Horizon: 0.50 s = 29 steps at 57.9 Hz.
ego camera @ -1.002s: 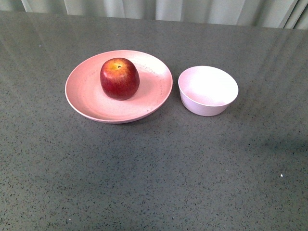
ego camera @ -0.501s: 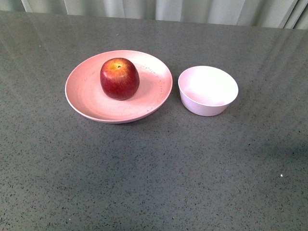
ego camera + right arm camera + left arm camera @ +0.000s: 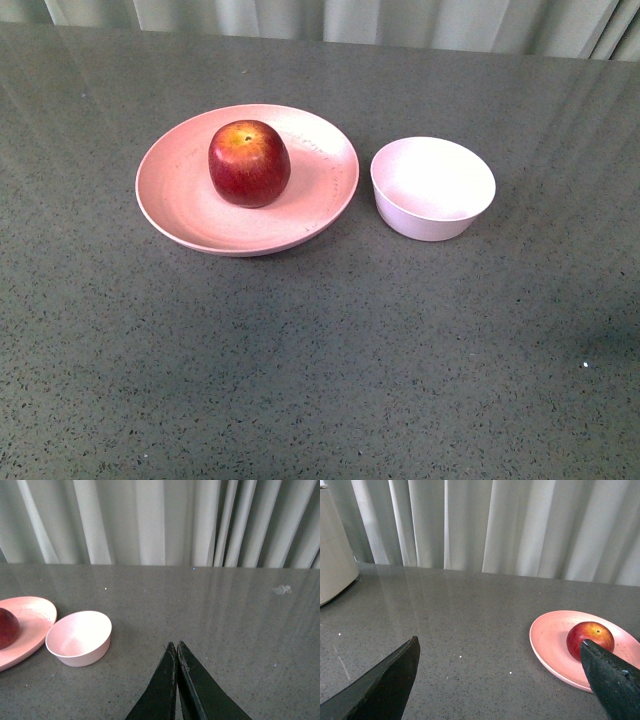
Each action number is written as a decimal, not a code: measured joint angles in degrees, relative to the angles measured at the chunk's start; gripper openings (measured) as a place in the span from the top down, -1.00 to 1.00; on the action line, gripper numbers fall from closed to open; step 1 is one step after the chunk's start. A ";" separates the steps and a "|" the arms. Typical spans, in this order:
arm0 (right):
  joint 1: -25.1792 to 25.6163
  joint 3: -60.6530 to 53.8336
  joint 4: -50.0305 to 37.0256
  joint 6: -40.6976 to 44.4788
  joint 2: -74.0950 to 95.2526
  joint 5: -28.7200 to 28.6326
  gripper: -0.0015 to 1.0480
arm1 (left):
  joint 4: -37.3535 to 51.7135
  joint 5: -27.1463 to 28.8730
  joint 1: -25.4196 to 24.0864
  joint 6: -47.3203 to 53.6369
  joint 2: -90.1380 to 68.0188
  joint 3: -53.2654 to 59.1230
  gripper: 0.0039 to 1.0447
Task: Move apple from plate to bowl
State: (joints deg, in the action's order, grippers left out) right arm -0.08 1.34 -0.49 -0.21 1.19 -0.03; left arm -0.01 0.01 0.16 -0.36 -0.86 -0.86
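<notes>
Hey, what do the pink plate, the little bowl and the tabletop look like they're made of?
Plate: matte salmon pink, faintly speckled; likely plastic or fibre composite, possibly ceramic. Bowl: pale, smooth, soft sheen; probably similar. Tabletop: grey with fine flecks, glossy streaks of reflected light; looks like polished stone or quartz.

No legible text, label, brand, number or sign appears on any item in any view.

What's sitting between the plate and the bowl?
Nothing: the front view shows only a narrow strip of bare table between the plate and the bowl, which do not touch.
</notes>
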 joint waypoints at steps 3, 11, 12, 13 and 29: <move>0.00 0.00 0.22 0.00 -0.59 0.02 0.96 | 0.00 0.00 0.00 -0.02 0.02 0.00 -0.84; 0.00 0.00 0.39 0.00 -0.76 0.02 0.96 | 0.00 -0.02 0.00 -0.02 0.00 0.00 -0.84; 0.00 0.00 0.39 0.00 -0.76 0.02 0.96 | 0.00 -0.02 0.00 -0.02 0.00 0.00 -0.84; 0.00 0.00 0.39 0.04 -0.76 0.02 0.96 | 0.00 -0.02 0.00 -0.02 0.00 0.00 -0.84; 0.00 0.00 0.42 0.07 -0.83 0.02 -0.06 | 0.00 -0.02 0.00 -0.02 0.02 0.00 -0.84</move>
State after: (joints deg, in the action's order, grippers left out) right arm -0.08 1.34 -0.08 -0.14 0.36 -0.01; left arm -0.01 -0.01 0.16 -0.38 -0.84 -0.86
